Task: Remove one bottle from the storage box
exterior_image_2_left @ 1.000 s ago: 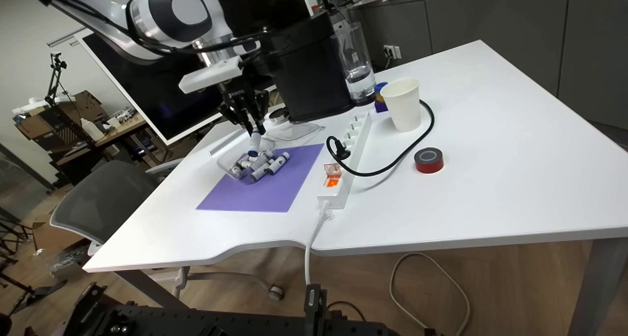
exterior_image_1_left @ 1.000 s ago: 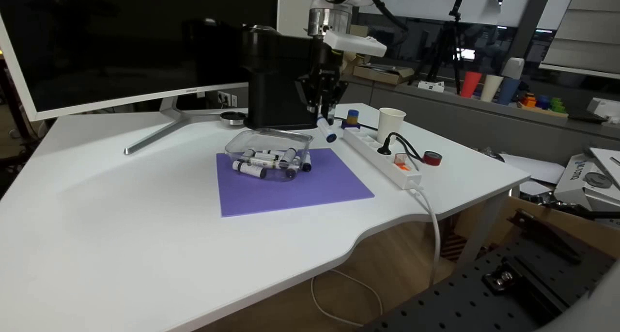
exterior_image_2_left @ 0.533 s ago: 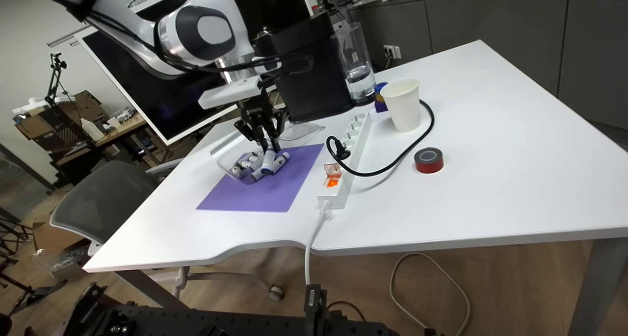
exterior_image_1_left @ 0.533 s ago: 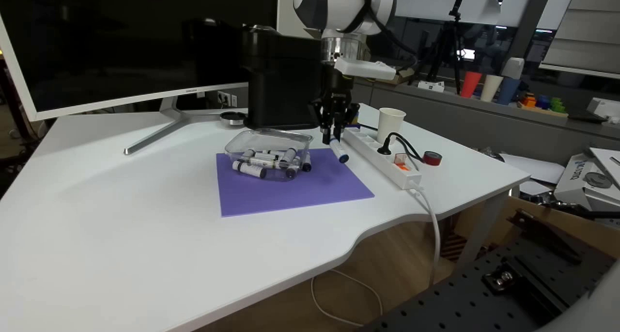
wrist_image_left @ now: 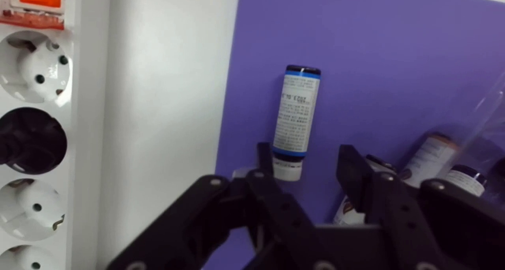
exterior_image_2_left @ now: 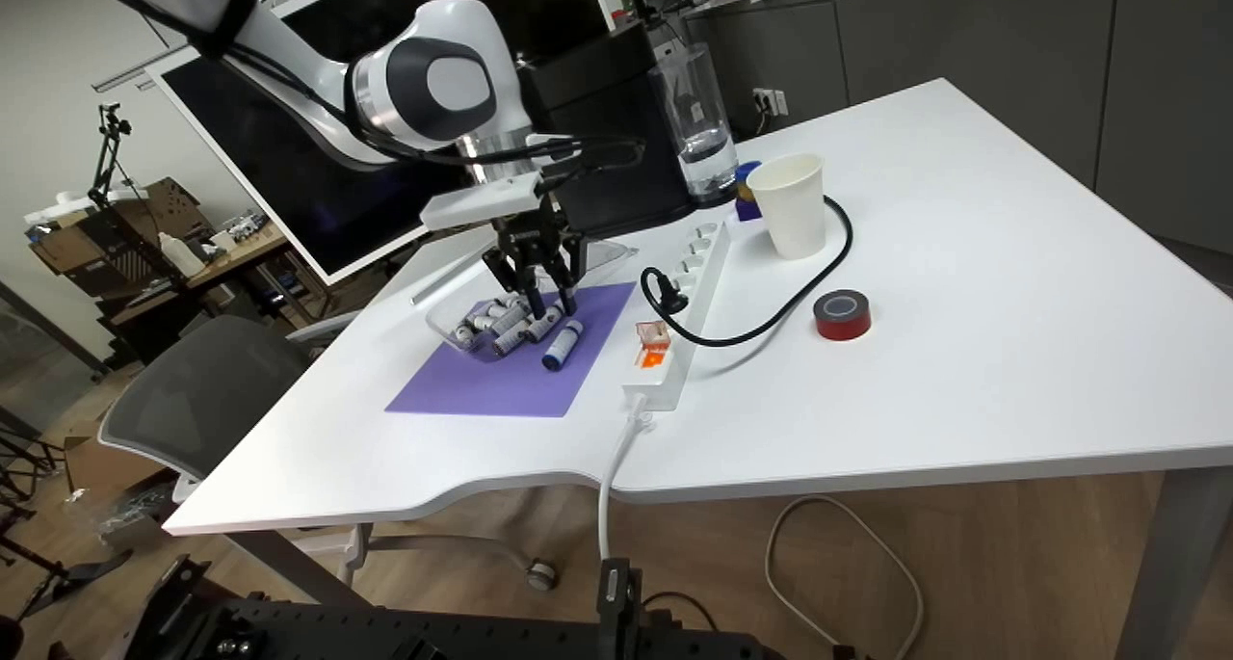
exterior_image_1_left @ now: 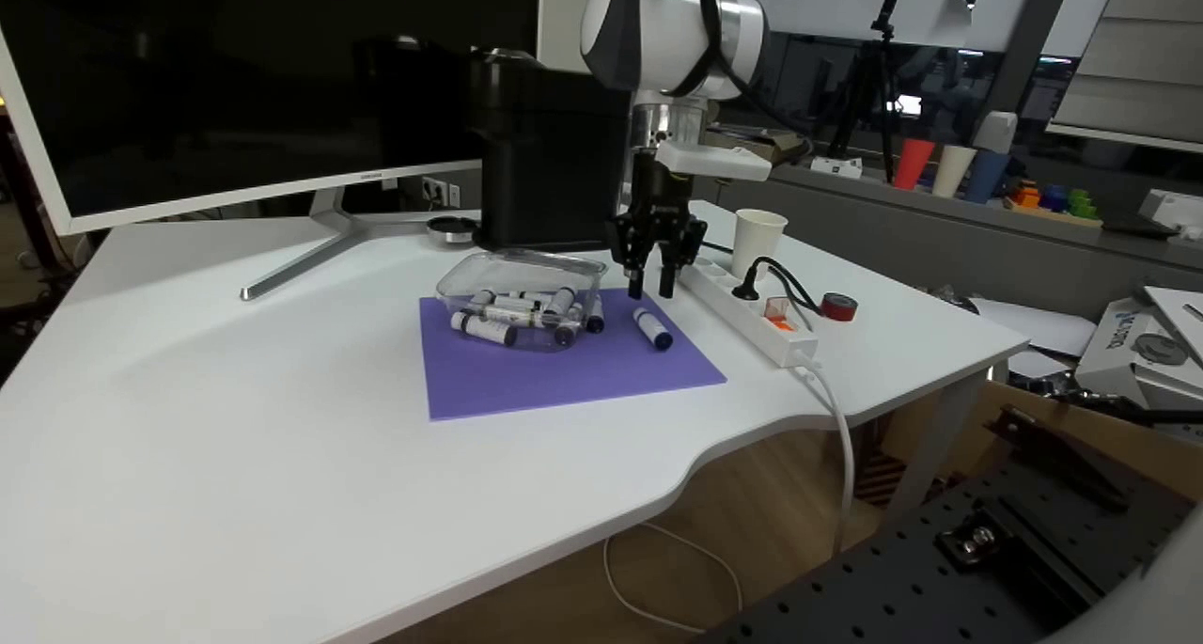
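Gripper (exterior_image_1_left: 651,291) spread apart, bottle (wrist_image_left: 296,120) on purple mat (exterior_image_1_left: 592,369), print (wrist_image_left: 296,98) distinct only in wrist view

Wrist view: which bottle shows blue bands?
The bottle lying alone on the purple mat, nearest the power strip: two blue bands ring it; no other bottle there shows any.

White table (exterior_image_1_left: 235,447): partly covered.
Purple sheet (exterior_image_1_left: 564,381): laid flat.
Power strip (exterior_image_1_left: 738,311): set just beside sheet, gap left.
Paper cup (exterior_image_2_left: 794,215): stood upright near strip.
Tape roll (exterior_image_2_left: 844,320): laid flat.
Black appliance (exterior_image_1_left: 550,155), monitor stand (exterior_image_1_left: 301,262): both carried by table.
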